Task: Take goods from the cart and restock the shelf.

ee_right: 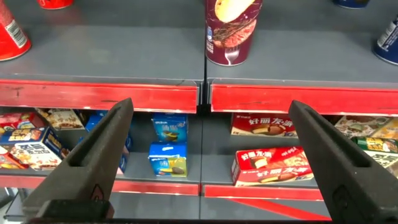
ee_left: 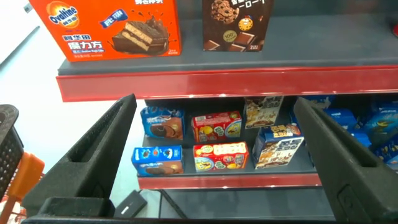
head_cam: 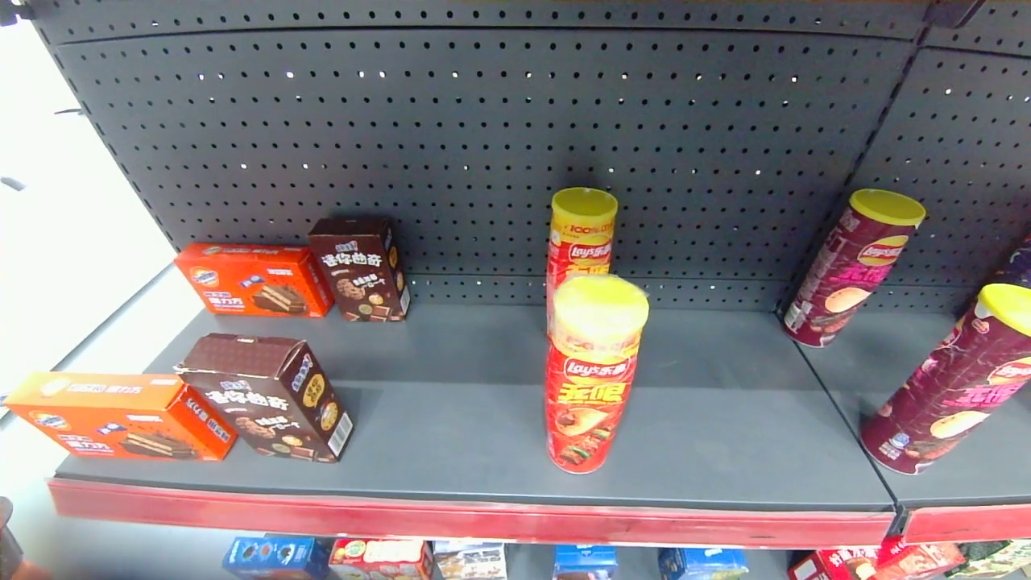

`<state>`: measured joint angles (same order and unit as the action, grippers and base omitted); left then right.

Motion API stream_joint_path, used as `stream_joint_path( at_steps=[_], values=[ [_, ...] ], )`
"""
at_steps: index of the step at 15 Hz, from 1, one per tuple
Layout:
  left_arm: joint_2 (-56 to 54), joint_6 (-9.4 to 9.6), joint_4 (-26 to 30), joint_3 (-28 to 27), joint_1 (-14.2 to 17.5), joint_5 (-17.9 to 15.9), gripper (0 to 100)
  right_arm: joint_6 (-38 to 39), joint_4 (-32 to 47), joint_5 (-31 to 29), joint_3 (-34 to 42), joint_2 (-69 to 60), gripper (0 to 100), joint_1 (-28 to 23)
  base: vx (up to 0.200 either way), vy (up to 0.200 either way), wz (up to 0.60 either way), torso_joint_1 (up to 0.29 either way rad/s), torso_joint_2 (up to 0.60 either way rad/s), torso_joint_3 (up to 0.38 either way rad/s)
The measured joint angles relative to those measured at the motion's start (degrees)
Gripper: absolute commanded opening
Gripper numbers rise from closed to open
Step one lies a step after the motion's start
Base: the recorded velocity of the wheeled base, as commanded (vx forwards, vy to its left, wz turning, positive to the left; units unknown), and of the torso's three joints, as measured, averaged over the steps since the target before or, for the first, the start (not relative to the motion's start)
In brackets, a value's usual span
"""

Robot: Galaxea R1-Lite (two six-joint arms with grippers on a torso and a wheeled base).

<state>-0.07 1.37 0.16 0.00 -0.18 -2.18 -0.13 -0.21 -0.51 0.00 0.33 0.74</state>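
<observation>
Shelf [head_cam: 451, 435]: grey, red-lipped, stocked with red canisters [head_cam: 592, 395] (yellow lids).
Cut off: maroon canister [head_cam: 942, 403], cropped at the edge.
Claws: left claw [ee_left: 214, 109] and right claw [ee_right: 211, 106] are held apart, empty.

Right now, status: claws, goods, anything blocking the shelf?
Both open, empty: left claw, right claw. On the shelf: boxes left, red cans centre, maroon cans right. Bare deck between, nothing blocking.

shelf [head_cam: 451, 419] dark grey, red lip [head_cam: 483, 517] | front chip can [head_cam: 590, 403] red, yellow lid [head_cam: 600, 310] | front box [head_cam: 121, 419] orange
</observation>
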Motion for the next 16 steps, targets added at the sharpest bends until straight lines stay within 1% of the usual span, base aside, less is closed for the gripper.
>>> stream_joint_path(
  at_steps=[2,4,16],
  values=[
    [0.0,0.05,0.0,0.0,0.0,0.0,100,-0.1,0.0,0.0,0.0,0.0,100,0.0,0.000,0.000,0.00,0.000,0.00,0.000],
    [0.0,0.02,0.0,0.0,0.0,0.0,100,-0.2,0.0,0.1,0.0,0.0,100,0.0,0.000,0.000,-0.60,-0.002,0.00,0.002],
    [0.0,-0.04,0.0,0.0,0.0,0.0,100,-0.1,0.0,0.2,0.0,0.0,100,0.1,0.000,0.000,0.00,0.000,0.00,0.000]
  ],
)
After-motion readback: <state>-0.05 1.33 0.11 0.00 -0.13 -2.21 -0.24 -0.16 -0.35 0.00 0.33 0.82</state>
